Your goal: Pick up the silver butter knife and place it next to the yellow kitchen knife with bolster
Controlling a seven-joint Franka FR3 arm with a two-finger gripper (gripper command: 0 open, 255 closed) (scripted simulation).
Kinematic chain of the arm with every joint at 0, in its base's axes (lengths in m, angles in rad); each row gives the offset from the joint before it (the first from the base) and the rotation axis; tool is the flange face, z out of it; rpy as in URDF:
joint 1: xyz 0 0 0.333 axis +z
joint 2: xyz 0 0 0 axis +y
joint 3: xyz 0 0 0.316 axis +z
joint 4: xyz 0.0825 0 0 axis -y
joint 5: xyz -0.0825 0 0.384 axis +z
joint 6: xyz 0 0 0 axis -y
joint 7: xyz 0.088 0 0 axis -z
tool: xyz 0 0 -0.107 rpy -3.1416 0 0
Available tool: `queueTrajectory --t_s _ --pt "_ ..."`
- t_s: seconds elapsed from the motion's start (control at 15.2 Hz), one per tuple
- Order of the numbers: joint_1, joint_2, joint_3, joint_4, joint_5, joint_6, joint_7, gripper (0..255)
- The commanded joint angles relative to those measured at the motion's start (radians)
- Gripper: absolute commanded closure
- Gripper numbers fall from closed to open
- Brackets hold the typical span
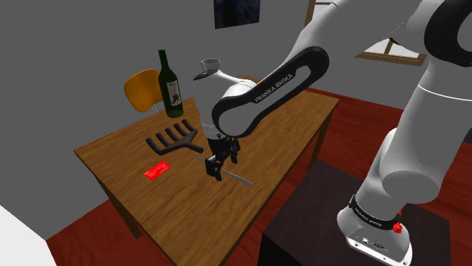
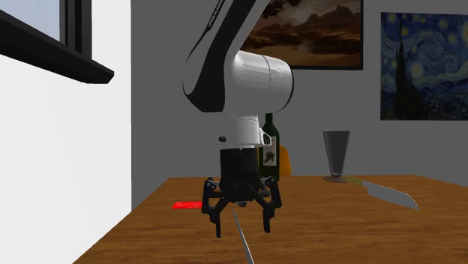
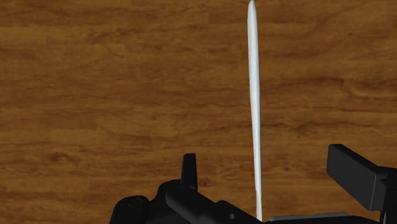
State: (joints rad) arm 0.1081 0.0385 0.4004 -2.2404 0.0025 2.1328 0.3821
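A thin silver butter knife (image 1: 240, 179) (image 2: 242, 238) (image 3: 254, 114) lies flat on the wooden table (image 1: 174, 208). My gripper (image 1: 218, 168) (image 2: 242, 225) (image 3: 273, 184) hangs low over its middle, open. One finger stands on each side of the knife and neither touches it. In the wrist view the knife runs straight away from between the fingers (image 3: 189, 168). The kitchen knife (image 1: 233, 77) (image 2: 386, 193), with a pale blade and a yellowish handle, lies at the far side of the table beside a glass cup (image 1: 208, 65) (image 2: 336, 155).
A green wine bottle (image 1: 169, 85) (image 2: 270, 150) stands at the middle of the table's far edge, with an orange chair (image 1: 142, 89) behind it. A black pronged rack (image 1: 172, 140) and a red card (image 1: 157, 171) (image 2: 186, 204) lie to the shoulder view's left of the gripper. My dark stand (image 1: 325, 219) is at lower right.
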Motion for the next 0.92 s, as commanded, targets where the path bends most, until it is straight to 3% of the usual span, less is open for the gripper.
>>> queueTrajectory --t_s 0.0,0.26,0.33,0.86 --pt "0.0 0.0 0.0 -0.002 0.0 0.002 0.0 0" --pt "0.0 0.0 0.0 -0.002 0.0 0.002 0.0 0" --pt "0.0 0.0 0.0 -0.002 0.0 0.002 0.0 255" --pt "0.0 0.0 0.0 -0.002 0.0 0.002 0.0 255"
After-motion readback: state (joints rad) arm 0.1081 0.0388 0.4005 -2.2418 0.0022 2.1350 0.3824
